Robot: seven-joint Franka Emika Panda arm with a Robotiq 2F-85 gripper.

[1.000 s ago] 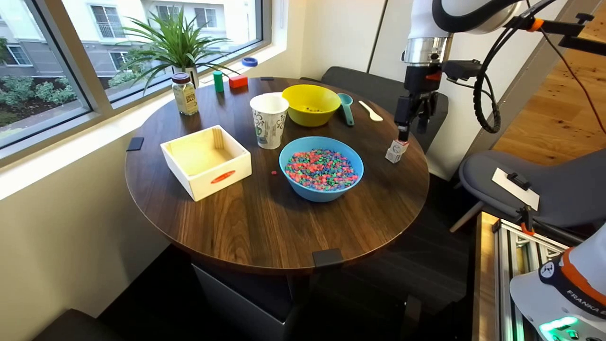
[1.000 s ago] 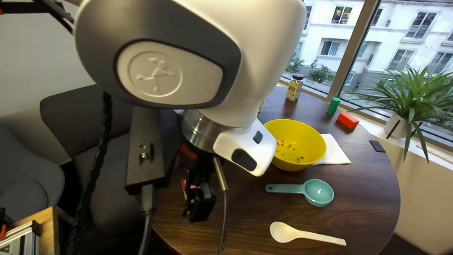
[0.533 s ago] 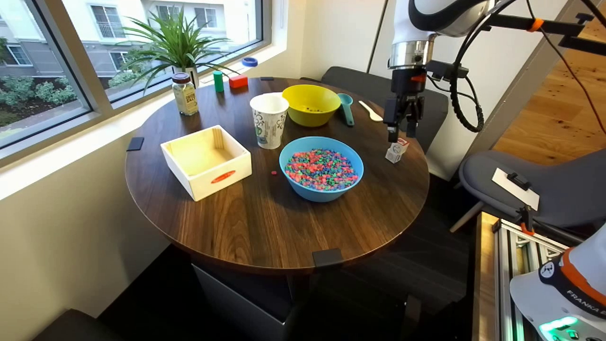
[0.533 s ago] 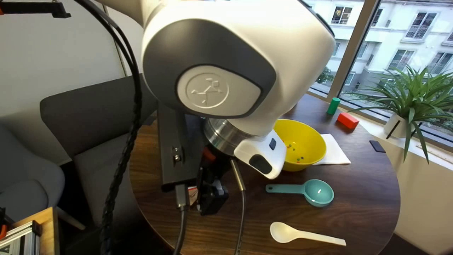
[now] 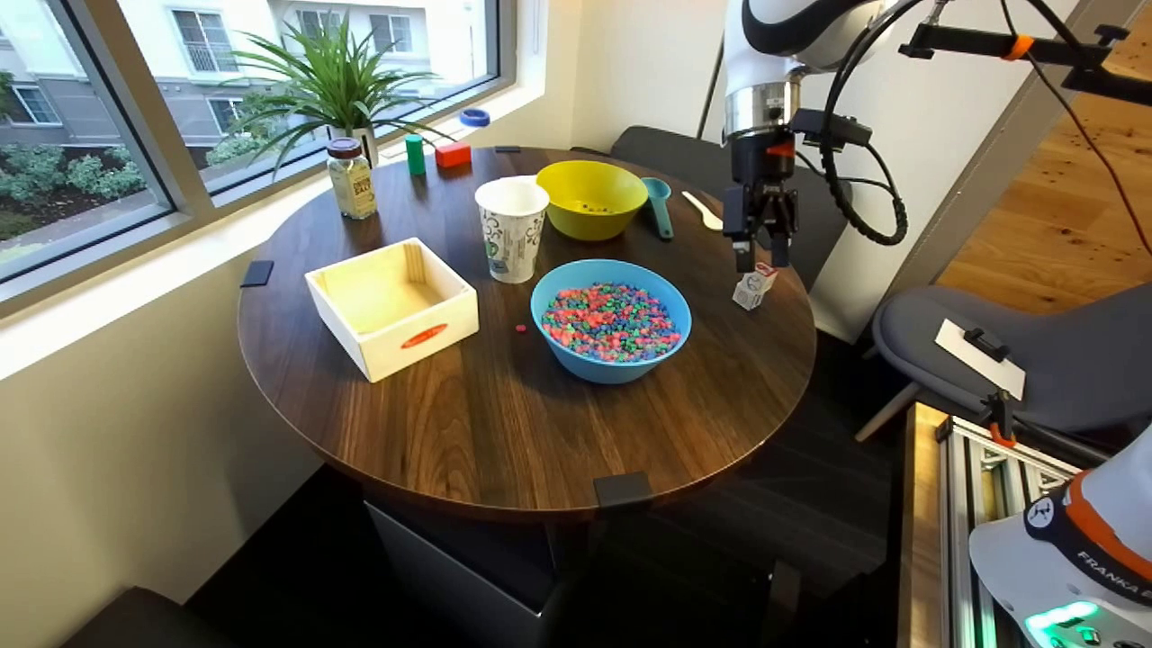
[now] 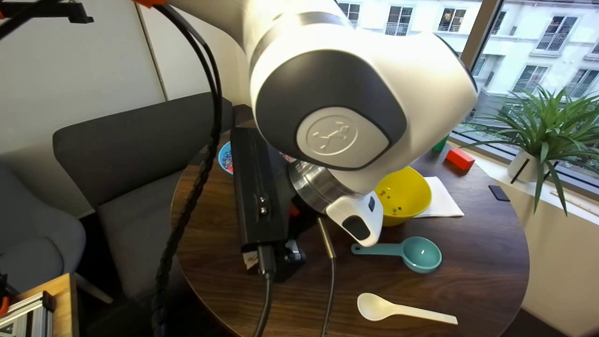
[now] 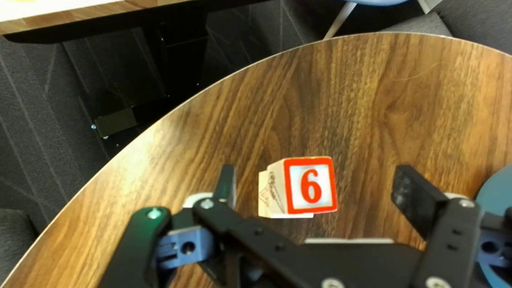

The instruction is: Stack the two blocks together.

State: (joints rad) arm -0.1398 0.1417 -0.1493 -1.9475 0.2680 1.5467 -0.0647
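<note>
Two small wooden blocks stand one on the other near the table's edge. The upper block [image 7: 311,188] shows a red-framed face with a red 6 in the wrist view. The lower block [image 7: 263,196] shows as a pale sliver beneath it, slightly offset. In an exterior view the upper block [image 5: 765,274] has a red edge and the lower block [image 5: 748,292] is whitish. My gripper [image 5: 763,259] is open and empty, above the stack. In the wrist view its fingers stand wide apart on either side of the blocks, not touching. In an exterior view the arm mostly hides the blocks.
A blue bowl [image 5: 549,333] of beads, a yellow bowl [image 5: 576,220], a paper cup [image 5: 511,236] and a wooden tray [image 5: 423,337] stand on the table. A teal scoop [image 6: 421,254] and a pale spoon [image 6: 402,310] lie nearby. The table edge [image 7: 256,66] is close to the blocks.
My gripper has moved left in one exterior view and right in another, away from where its finger overlapped the upper block. The stacked blocks have stayed in place.
</note>
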